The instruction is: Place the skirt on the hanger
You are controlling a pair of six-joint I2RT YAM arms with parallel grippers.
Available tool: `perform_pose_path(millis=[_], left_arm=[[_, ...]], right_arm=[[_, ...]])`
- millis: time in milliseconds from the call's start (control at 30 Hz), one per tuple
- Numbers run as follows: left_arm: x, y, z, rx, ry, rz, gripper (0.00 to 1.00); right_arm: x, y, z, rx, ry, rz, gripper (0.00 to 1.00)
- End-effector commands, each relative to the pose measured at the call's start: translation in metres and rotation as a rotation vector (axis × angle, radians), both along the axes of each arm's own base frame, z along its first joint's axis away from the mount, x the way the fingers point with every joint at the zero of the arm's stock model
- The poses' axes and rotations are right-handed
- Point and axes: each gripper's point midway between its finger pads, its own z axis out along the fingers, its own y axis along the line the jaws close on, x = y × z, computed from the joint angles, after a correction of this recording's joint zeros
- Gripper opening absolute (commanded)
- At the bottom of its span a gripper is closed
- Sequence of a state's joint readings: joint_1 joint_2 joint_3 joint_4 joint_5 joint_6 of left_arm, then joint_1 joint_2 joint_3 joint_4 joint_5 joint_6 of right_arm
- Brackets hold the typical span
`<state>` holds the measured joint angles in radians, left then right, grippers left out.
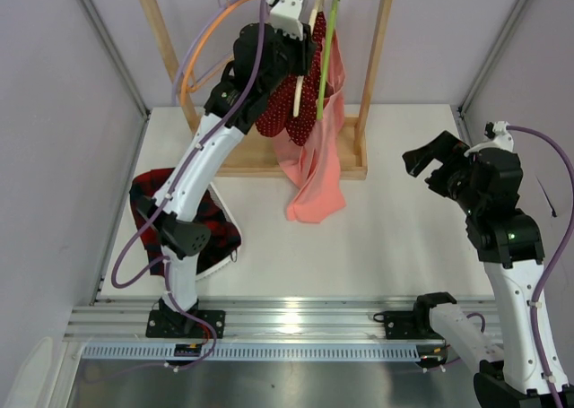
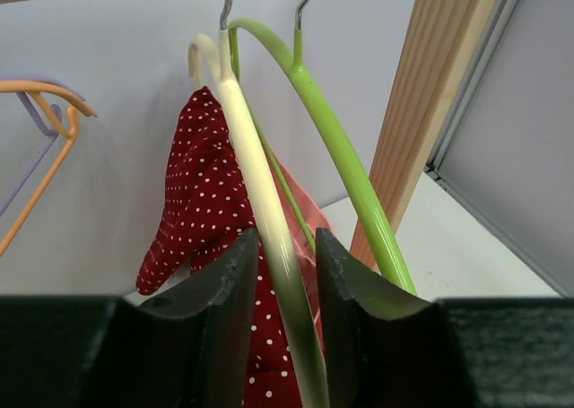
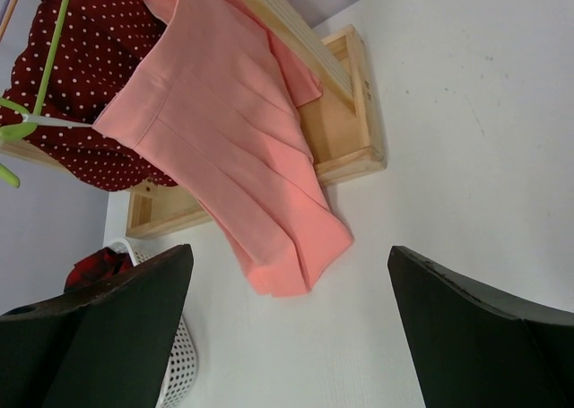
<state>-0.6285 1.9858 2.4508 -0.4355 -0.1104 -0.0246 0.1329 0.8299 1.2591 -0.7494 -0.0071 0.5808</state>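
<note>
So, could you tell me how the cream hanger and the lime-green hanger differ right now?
The cream hanger is a pale off-white; the lime-green hanger is bright green. The cream hanger runs between the fingers of the left pincer; the lime-green hanger passes outside them, on the right of the wrist view. Both are curved and topped by metal hooks.
</note>
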Motion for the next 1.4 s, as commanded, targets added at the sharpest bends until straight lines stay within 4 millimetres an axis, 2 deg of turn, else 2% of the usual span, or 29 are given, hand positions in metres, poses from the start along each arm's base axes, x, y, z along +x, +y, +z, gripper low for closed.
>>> perform_pose_path(millis=[0,33,200,233,300,367,400,433,467,533,567,600,633,667,700,767,800,867,900,933,967,1000,1033,1067,1100,1133,1200,1333,1367], left_arm=[[-0.014,0.005,0.045,-0.065,-0.099,0.012,0.42],[-0.015,0.008,0.049,-0.07,-0.108,0.022,0.53],[-0.029,0.031,0.079,-0.107,-0.16,0.078,0.82],[-0.041,0.041,0.095,-0.126,-0.183,0.085,0.91],[-0.056,0.051,0.11,-0.144,-0.203,0.082,1.0],[-0.083,0.07,0.134,-0.171,-0.23,0.073,1.0],[-0.091,0.075,0.134,-0.168,-0.224,0.072,1.0],[-0.097,0.079,0.125,-0.145,-0.194,0.067,1.0],[-0.123,0.098,0.143,-0.169,-0.219,0.068,0.99],[-0.141,0.111,0.134,-0.149,-0.19,0.064,0.99],[-0.163,0.129,0.129,-0.136,-0.171,0.07,0.99],[-0.166,0.134,0.112,-0.108,-0.129,0.08,0.99],[-0.177,0.144,0.106,-0.102,-0.113,0.089,1.0],[-0.18,0.15,0.079,-0.068,-0.044,0.113,1.0],[-0.208,0.172,0.086,-0.099,-0.064,0.115,1.0],[-0.216,0.175,0.032,-0.058,0.043,0.113,0.99],[-0.244,0.196,0.035,-0.097,0.02,0.114,1.0],[-0.252,0.2,-0.016,-0.068,0.106,0.118,1.0],[-0.275,0.215,-0.016,-0.103,0.078,0.106,0.99],[-0.283,0.22,-0.024,-0.112,0.083,0.098,1.0],[-0.282,0.216,-0.061,-0.079,0.148,0.094,1.0],[-0.29,0.221,-0.07,-0.082,0.162,0.094,0.99],[-0.306,0.234,-0.071,-0.119,0.137,0.097,0.99],[-0.305,0.233,-0.102,-0.097,0.192,0.104,1.0],[-0.311,0.236,-0.11,-0.1,0.195,0.105,1.0],[-0.32,0.247,-0.122,-0.119,0.195,0.121,1.0],[-0.321,0.255,-0.152,-0.118,0.229,0.169,0.99],[-0.336,0.279,-0.157,-0.218,0.186,0.228,0.99],[-0.341,0.283,-0.149,-0.254,0.137,0.22,1.0]], right_arm=[[-0.005,-0.005,0.02,-0.032,-0.058,-0.003,0.99],[-0.004,-0.005,0.02,-0.037,-0.06,-0.001,0.99],[-0.003,-0.003,0.037,-0.088,-0.119,0.039,0.99],[-0.002,-0.005,0.04,-0.111,-0.127,0.041,0.99],[-0.003,-0.007,0.055,-0.126,-0.162,0.035,0.99],[-0.002,-0.009,0.061,-0.148,-0.175,0.029,1.0],[-0.003,-0.01,0.067,-0.151,-0.189,0.028,0.99],[-0.004,-0.01,0.076,-0.165,-0.221,0.031,0.99],[-0.007,-0.009,0.082,-0.167,-0.24,0.039,0.99],[-0.013,-0.009,0.093,-0.171,-0.291,0.047,1.0],[-0.015,-0.006,0.097,-0.18,-0.31,0.066,0.99],[-0.019,-0.005,0.1,-0.183,-0.327,0.078,0.99],[-0.022,-0.004,0.104,-0.189,-0.345,0.088,0.99],[-0.028,-0.002,0.107,-0.194,-0.365,0.104,0.99],[-0.03,-0.001,0.106,-0.197,-0.369,0.111,0.99],[-0.039,-0.001,0.102,-0.202,-0.387,0.117,0.99],[-0.042,-0.002,0.1,-0.205,-0.393,0.114,0.99],[-0.048,-0.004,0.094,-0.199,-0.41,0.108,0.99],[-0.055,-0.004,0.08,-0.183,-0.407,0.103,0.99],[-0.059,-0.004,0.077,-0.172,-0.425,0.102,0.99],[-0.057,-0.001,0.055,-0.162,-0.393,0.115,0.99],[-0.07,-0.002,0.054,-0.135,-0.43,0.11,0.99],[-0.074,-0.001,0.05,-0.118,-0.446,0.108,0.99],[-0.076,-0.001,0.041,-0.107,-0.447,0.109,0.99],[-0.072,0.0,0.016,-0.096,-0.41,0.11,0.99],[-0.084,0.0,0.016,-0.061,-0.448,0.107,0.99],[-0.09,0.004,0.002,-0.037,-0.448,0.124,0.99],[-0.097,0.005,-0.034,0.01,-0.404,0.123,0.99],[-0.097,0.005,-0.038,0.012,-0.393,0.12,0.99]])
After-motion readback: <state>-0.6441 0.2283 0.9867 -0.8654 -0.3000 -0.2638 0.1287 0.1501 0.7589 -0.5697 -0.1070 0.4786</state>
